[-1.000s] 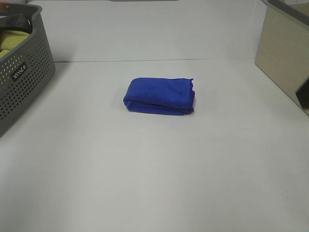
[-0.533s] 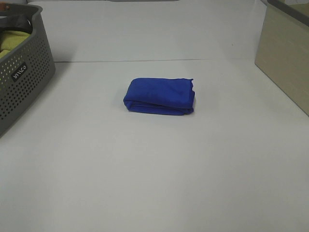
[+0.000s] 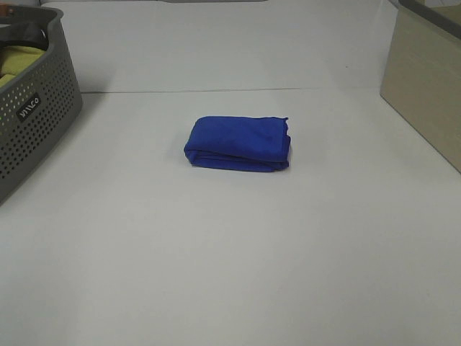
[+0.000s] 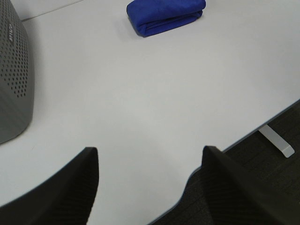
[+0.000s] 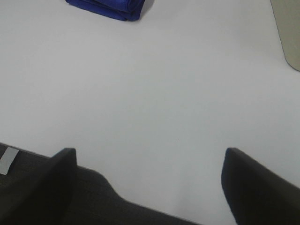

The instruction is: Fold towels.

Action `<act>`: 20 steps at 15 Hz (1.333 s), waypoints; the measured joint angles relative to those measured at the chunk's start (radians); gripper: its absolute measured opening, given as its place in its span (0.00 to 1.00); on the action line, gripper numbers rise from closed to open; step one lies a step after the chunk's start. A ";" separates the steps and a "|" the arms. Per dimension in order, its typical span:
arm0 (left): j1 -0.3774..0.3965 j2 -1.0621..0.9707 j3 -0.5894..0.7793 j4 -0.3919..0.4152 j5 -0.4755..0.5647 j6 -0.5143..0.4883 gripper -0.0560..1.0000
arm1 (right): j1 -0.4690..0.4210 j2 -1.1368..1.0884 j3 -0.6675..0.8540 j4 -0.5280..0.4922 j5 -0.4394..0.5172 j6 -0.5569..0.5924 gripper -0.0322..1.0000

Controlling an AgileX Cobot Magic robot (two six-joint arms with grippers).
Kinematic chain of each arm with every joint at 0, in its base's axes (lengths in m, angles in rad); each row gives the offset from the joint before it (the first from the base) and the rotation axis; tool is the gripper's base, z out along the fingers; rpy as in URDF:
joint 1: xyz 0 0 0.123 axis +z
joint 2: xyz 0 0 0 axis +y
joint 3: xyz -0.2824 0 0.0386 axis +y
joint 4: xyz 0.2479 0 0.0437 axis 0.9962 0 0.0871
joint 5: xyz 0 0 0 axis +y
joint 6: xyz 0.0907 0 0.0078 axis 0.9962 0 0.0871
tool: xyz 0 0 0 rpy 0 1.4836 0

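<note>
1. Blue plush towel (image 3: pixel 239 143) lies folded into a compact stack in the middle of the white tabletop (image 3: pixel 230 252), with nothing touching it. The fold looks done to me.
2. I see my left pincer (image 4: pixel 150 178) spread wide and empty, low over the near edge of the tabletop, well apart from the towel.
3. My right pincer (image 5: pixel 149 180) is also wide and empty, likewise near the edge.
4. Risk: if I reach back in, a finger could catch the top layer and drag the stack open, since plush cloth snags easily.
5. Risk: the loose hem at the towel's right end may spring up by itself.
6. Risk: swinging left, I could clip the grey basket (image 3: pixel 32 108), which holds a yellow-green cloth (image 3: pixel 16 61).
</note>
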 joint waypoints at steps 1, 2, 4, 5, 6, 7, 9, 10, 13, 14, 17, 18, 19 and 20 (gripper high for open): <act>0.000 0.000 0.000 -0.005 -0.005 0.005 0.63 | 0.000 0.000 0.000 0.000 0.000 0.000 0.79; 0.000 0.000 0.000 -0.005 -0.005 0.009 0.63 | 0.000 0.000 0.000 0.000 0.000 0.000 0.79; 0.000 0.000 0.000 -0.005 -0.005 0.010 0.63 | 0.000 0.000 0.000 0.000 0.000 0.000 0.79; 0.000 0.000 0.000 -0.005 -0.005 0.010 0.63 | 0.000 0.000 0.000 0.000 0.000 0.000 0.79; 0.000 0.000 0.000 -0.005 -0.005 0.010 0.63 | 0.000 0.000 0.000 0.000 0.000 0.000 0.79; 0.000 0.000 0.000 -0.005 -0.005 0.010 0.63 | 0.000 0.000 0.000 0.000 0.000 0.001 0.79; 0.000 0.000 0.000 -0.005 -0.005 0.010 0.63 | 0.000 0.000 0.000 0.000 0.000 0.001 0.79; 0.012 0.000 0.000 -0.005 -0.005 0.010 0.63 | -0.003 0.000 0.000 0.000 0.000 0.001 0.79; 0.124 -0.004 0.000 -0.005 -0.005 0.010 0.63 | -0.108 -0.027 0.000 0.001 0.000 0.001 0.79; 0.167 -0.015 0.000 -0.005 -0.005 0.010 0.63 | -0.152 -0.059 0.000 0.001 -0.001 0.001 0.79; 0.236 -0.065 0.000 -0.005 -0.010 0.010 0.63 | -0.194 -0.147 0.001 0.003 -0.001 0.001 0.79; 0.239 -0.066 0.000 -0.005 -0.010 0.010 0.63 | -0.195 -0.168 0.002 0.006 0.000 0.001 0.79; 0.241 -0.066 0.000 -0.005 -0.010 0.010 0.63 | -0.195 -0.175 0.003 0.010 0.000 0.001 0.79; 0.241 -0.066 0.000 -0.005 -0.012 0.010 0.63 | -0.195 -0.176 0.003 0.011 0.000 0.001 0.79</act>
